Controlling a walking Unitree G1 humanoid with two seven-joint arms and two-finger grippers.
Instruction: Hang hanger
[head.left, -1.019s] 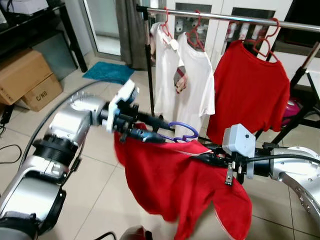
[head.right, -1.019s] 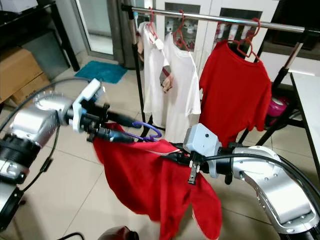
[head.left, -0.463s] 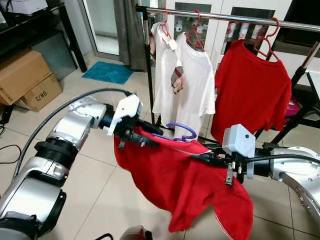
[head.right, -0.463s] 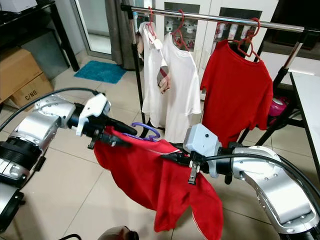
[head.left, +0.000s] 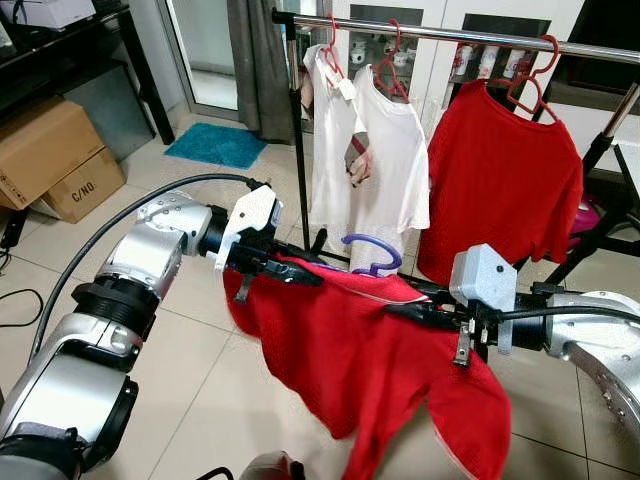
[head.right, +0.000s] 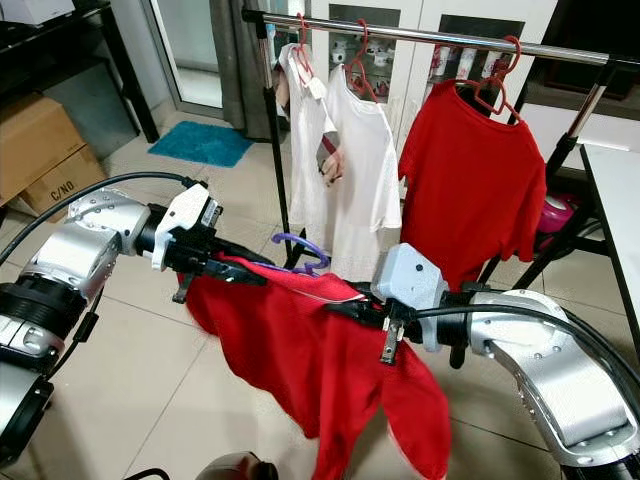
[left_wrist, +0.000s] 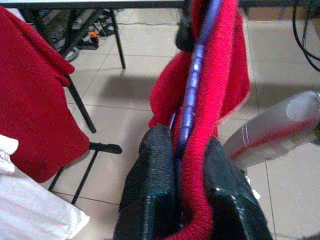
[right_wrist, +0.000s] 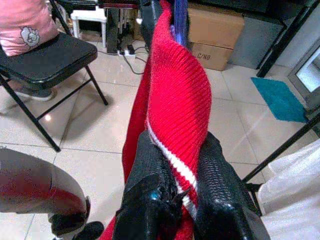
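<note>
A red shirt (head.left: 370, 350) hangs on a purple hanger (head.left: 372, 250) held between my two arms, below the clothes rail (head.left: 450, 35). My left gripper (head.left: 300, 274) is shut on the hanger's left shoulder through the red cloth. In the left wrist view its fingers (left_wrist: 150, 195) pinch the purple hanger (left_wrist: 192, 85) and cloth. My right gripper (head.left: 410, 312) is shut on the shirt's right shoulder; the right wrist view shows its fingers (right_wrist: 150, 190) clamped on the red shirt (right_wrist: 177, 95) with its white-striped edge. The hook points up, well under the rail.
The rail carries two white shirts (head.left: 375, 160) and a red shirt (head.left: 505, 170) on red hangers. Cardboard boxes (head.left: 55, 155) sit at the left, a teal mat (head.left: 215, 143) behind. A black folding chair (right_wrist: 45, 60) with a pink cushion stands nearby.
The hanger and shirt have shifted slightly right and up, with the hook now a little higher. Both grippers keep their hold.
</note>
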